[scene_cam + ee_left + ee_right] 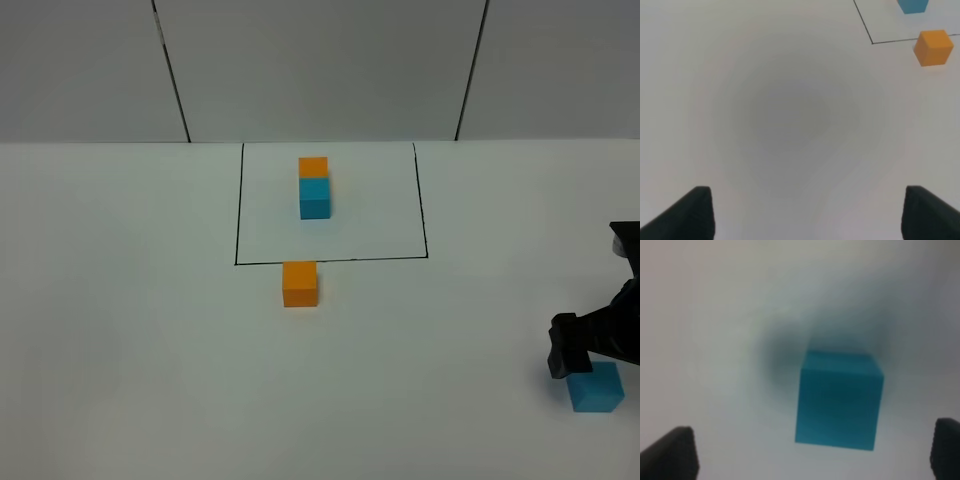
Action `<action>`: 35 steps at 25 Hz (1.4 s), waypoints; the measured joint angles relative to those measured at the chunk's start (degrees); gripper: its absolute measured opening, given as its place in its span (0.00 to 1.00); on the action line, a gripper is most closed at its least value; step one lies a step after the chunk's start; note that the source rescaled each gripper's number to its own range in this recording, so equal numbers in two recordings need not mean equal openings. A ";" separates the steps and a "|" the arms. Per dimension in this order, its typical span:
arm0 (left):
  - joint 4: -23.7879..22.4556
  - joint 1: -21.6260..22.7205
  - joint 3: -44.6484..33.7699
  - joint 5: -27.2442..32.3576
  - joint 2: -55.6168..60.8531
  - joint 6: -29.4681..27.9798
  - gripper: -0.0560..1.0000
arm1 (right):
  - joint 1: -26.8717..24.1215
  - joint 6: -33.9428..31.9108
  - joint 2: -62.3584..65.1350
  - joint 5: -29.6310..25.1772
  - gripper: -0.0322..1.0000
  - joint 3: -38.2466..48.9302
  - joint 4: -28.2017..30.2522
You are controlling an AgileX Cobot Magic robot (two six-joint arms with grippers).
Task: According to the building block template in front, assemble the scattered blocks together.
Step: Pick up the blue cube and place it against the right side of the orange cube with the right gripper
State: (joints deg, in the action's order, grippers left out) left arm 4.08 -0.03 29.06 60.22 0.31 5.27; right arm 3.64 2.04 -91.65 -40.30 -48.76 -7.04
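Note:
The building block template is an orange cube [313, 167] joined to a teal cube [315, 198] inside a black-lined rectangle [237, 205] at the table's far middle. One scattered block, orange [300, 283] [933, 47], sits just outside the rectangle's near line. The other, teal-blue [597, 388] [839, 402], rests at the near right. My right gripper [585, 360] [811, 447] hovers right over it, open, its jaws wide on either side without touching. My left gripper [805, 210] is open over bare table, far from the orange block, and does not show in the high view.
The white table [130, 330] meets a grey panelled wall [320, 70] at the back. The teal block lies close to the table's right and near edges. In the left wrist view the rectangle's corner line [872, 42] and the template's teal cube [912, 5] show.

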 joint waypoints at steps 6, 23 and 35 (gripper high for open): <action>0.00 0.00 0.00 0.00 0.00 0.06 0.73 | 0.00 -2.04 -4.34 1.54 0.90 0.00 1.75; 0.00 0.00 0.00 0.00 0.00 0.06 0.73 | 0.00 -7.47 -9.75 4.37 0.03 -0.10 2.82; 0.00 0.00 0.00 0.00 0.00 0.06 0.73 | 10.14 10.74 -9.43 -6.36 0.03 -13.05 3.71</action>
State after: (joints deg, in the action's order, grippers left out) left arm 4.08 -0.03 29.06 60.22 0.31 5.33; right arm 13.77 12.78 -101.08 -46.65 -61.82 -3.33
